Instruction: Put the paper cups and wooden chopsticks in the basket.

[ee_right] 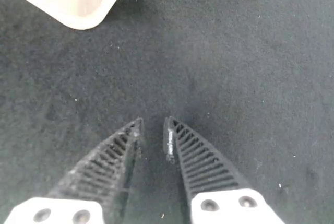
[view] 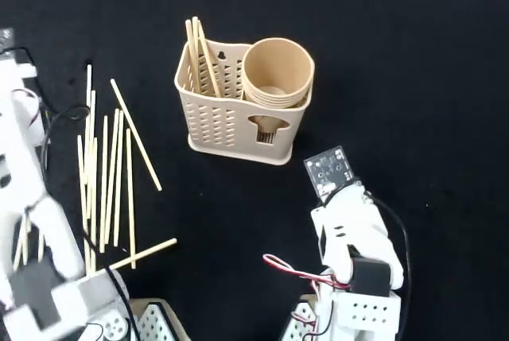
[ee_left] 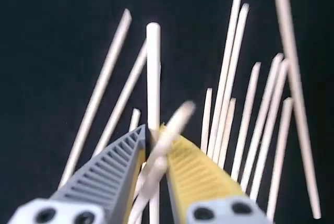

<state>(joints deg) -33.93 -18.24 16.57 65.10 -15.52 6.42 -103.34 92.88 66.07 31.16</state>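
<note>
Chopsticks: loose chopsticks (view: 107,170) lie fanned on the black table (view: 413,79), well left of the basket (view: 231,130) in the high view, long axes roughly parallel and running toward the far edge. One stray lies crosswise at the near end.

Left gripper (ee_left: 155,131) is over that pile, jaws pinched to a narrow slot on the gripped chopsticks (ee_left: 153,67). Looks like two, crossed. One runs across the fingers, sticking out on both sides of the jaws; the other is angled and blurred, so can't confirm how firmly it's caught.

Key relation: basket is away and to the right of the left arm. Its stick compartment is the side facing the pile and already has the binned chopsticks (view: 203,55) leaning in it. Paper cups (view: 277,71) are stacked in the other compartment.

Held stick lies across the fingers, so my read is the wrist must tilt to stand it upright over that slot for it to go in end-first.

Right gripper (ee_right: 153,125) is empty with a small gap, low over the cloth, basket corner just ahead. That arm is nearer the basket, but on the cup side.
</note>
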